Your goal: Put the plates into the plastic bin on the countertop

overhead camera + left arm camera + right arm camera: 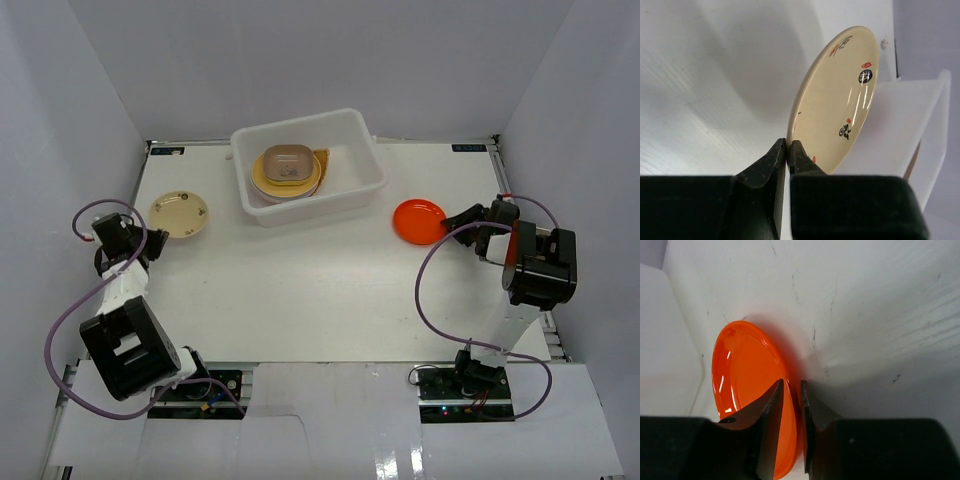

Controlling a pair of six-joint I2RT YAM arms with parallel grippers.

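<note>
Left hand: clenched on the near rim of the cream plate, with the rest of the dish reaching out past the fingertips. Thin pinch on a glossy edge; likely to swivel or slide free on the lift, the weight lying all forward of the grip.

Bin: ahead of the left hand and off to its right, already stacked with plates. Risk of clipping the flared rim if carried low, and of chipping the stack if let go from height.

Orange plate: flat on the counter, rim caught between the fingers of the right hand, bowl spreading ahead and to its left.

Right hand: astride that rim, jaws narrowly apart; cannot tell whether pressing or merely framing it. If loose, apt to push the plate along the counter or drop it on rising.

Both hands bound for one bin: risk of meeting above it if moved together.
</note>
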